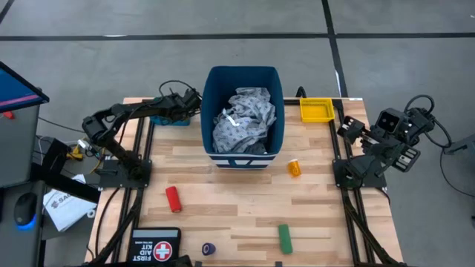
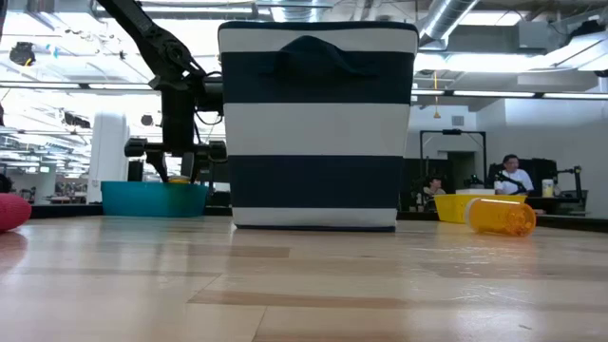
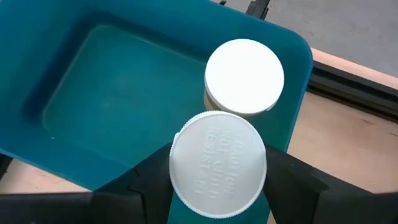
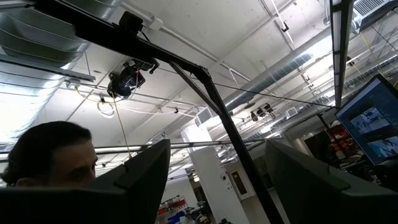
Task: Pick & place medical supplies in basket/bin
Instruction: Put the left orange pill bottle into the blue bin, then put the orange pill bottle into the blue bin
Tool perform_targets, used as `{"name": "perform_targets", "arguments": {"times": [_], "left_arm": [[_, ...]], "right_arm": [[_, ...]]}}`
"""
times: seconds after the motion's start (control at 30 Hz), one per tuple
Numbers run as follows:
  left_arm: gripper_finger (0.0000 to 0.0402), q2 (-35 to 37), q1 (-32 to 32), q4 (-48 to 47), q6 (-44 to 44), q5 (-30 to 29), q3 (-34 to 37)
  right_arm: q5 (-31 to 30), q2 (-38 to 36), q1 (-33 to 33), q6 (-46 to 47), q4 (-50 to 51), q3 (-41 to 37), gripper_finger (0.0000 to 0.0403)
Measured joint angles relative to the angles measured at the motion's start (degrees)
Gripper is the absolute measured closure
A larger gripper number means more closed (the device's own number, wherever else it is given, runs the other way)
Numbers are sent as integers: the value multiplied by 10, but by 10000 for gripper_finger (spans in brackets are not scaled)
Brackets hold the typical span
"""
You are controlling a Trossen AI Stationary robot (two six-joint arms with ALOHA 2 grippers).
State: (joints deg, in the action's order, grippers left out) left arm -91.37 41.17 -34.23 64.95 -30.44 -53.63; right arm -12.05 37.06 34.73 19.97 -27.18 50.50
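Black first aid kit pouch (image 1: 156, 251) at table (image 1: 245, 193) front edge, seated person (image 2: 513, 176) in background

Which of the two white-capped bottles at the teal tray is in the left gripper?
The bottle with embossed lettering on its cap, between the left gripper's fingers. The plain-capped bottle stands free inside the teal tray.

We see a pale wood surface (image 1: 245, 208) with a smooth, faintly glossy plank finish. The gown (image 1: 243, 119) in the bin (image 1: 210, 111) is crumpled patterned cloth; the bin's striped walls look like matt fabric. The teal tray (image 3: 81, 93) is smooth, glossy plastic. A white bottle cap (image 3: 217, 165) shows matt, embossed plastic.
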Motion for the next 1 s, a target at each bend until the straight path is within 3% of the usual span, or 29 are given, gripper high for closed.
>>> {"name": "perform_targets", "arguments": {"times": [0.5, 1.0], "left_arm": [[137, 0, 0, 1, 0, 5, 0], [131, 69, 0, 8, -19, 2, 1]], "right_arm": [[0, 0, 0, 0, 2, 0, 143], [0, 0, 0, -3, 2, 0, 143]]}}
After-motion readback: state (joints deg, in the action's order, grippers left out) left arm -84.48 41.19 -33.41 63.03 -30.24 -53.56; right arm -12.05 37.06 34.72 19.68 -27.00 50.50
